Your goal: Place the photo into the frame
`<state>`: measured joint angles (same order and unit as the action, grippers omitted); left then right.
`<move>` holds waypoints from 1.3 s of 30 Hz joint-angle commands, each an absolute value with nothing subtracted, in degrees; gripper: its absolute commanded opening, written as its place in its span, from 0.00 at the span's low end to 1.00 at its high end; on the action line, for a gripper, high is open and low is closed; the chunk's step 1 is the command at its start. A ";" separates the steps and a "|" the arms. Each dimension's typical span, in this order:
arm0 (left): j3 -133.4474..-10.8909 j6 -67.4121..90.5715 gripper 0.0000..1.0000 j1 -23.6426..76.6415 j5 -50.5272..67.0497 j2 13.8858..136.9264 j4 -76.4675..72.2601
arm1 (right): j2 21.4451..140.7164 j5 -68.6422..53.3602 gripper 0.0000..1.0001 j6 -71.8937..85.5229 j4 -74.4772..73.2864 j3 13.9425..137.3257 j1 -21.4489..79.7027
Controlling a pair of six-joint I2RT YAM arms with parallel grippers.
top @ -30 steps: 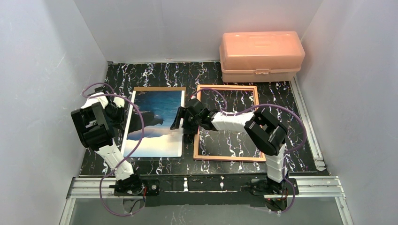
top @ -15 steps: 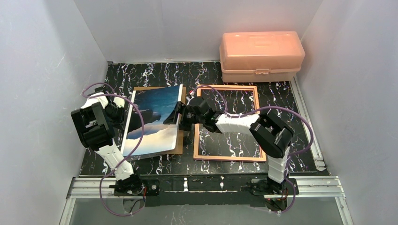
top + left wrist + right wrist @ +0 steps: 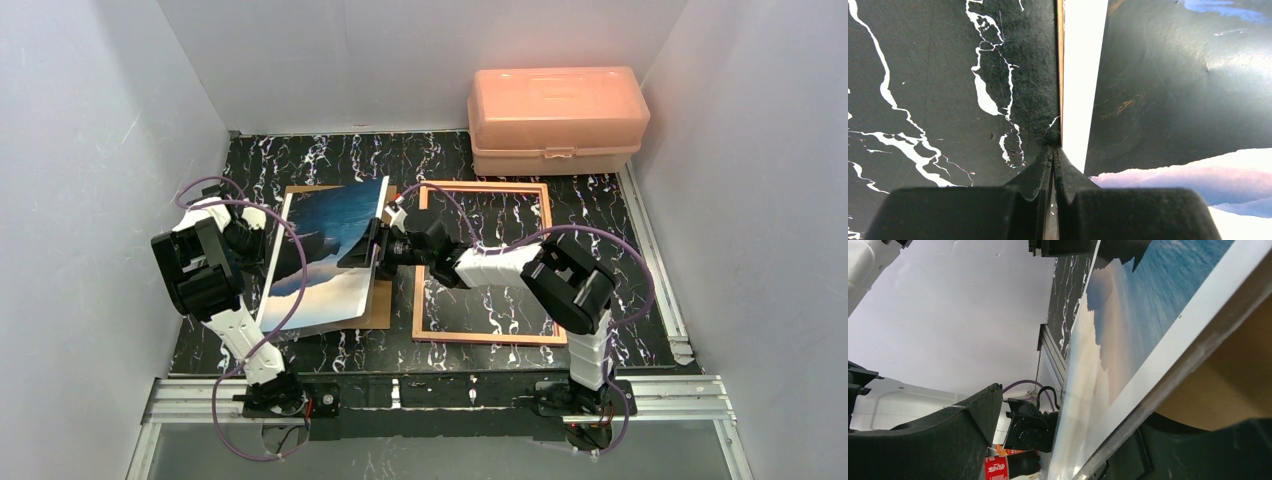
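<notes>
The photo (image 3: 330, 250), blue sky over white clouds, lies on a brown backing board (image 3: 385, 308) with its right edge tilted up. My right gripper (image 3: 368, 250) stands open around that raised edge, one finger under the print and the other finger (image 3: 948, 435) well off its picture side. In the right wrist view the photo (image 3: 1128, 315) slants across, the board (image 3: 1228, 385) below it. My left gripper (image 3: 1053, 148) is shut, its tips down at the photo's (image 3: 1173, 75) white left border beside the board's edge (image 3: 1060, 50). The frame (image 3: 485, 186) lies flat to the right, tan side up.
A peach plastic box (image 3: 557, 115) stands at the back right, behind the frame. White walls close in the black marbled tabletop (image 3: 330, 160) on three sides. A metal rail (image 3: 450, 390) runs along the near edge by the arm bases.
My right gripper has slid left under the photo's right edge and raised it off the backing board. The left gripper has stayed shut at the left edge.
</notes>
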<state>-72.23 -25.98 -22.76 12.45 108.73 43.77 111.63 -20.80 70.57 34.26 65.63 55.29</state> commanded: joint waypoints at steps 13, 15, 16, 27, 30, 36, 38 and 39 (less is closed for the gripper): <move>-72.78 -28.49 0.00 -23.01 11.91 111.84 46.41 | 104.66 -19.93 0.53 72.47 42.20 58.70 52.80; -72.95 -28.84 0.00 -23.49 11.80 111.88 46.75 | 104.55 -19.95 0.46 72.68 42.27 58.16 52.59; -72.87 -29.05 0.00 -23.61 11.82 111.88 46.82 | 104.26 -20.01 0.44 72.58 42.04 57.88 52.38; -71.52 -29.27 0.00 -23.77 13.25 111.63 46.67 | 94.60 -17.63 0.32 60.78 23.93 57.77 49.43; -71.58 -29.18 0.00 -23.68 13.53 111.55 46.82 | 92.68 -16.53 0.20 57.94 19.01 58.36 49.01; -72.25 -29.35 0.00 -23.51 14.37 110.93 48.54 | 89.54 -13.70 0.01 51.44 6.73 61.72 47.68; -73.10 -29.27 0.00 -23.55 15.20 110.31 50.07 | 87.69 -11.53 0.01 47.92 -0.48 64.27 47.28; -73.65 -29.15 0.02 -23.55 15.60 109.88 50.82 | 86.65 -10.59 0.01 46.11 -3.65 65.77 47.02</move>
<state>-73.54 -28.49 -23.51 13.61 109.45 45.71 92.33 -14.68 54.61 8.91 59.18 48.01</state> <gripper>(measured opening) 0.009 0.042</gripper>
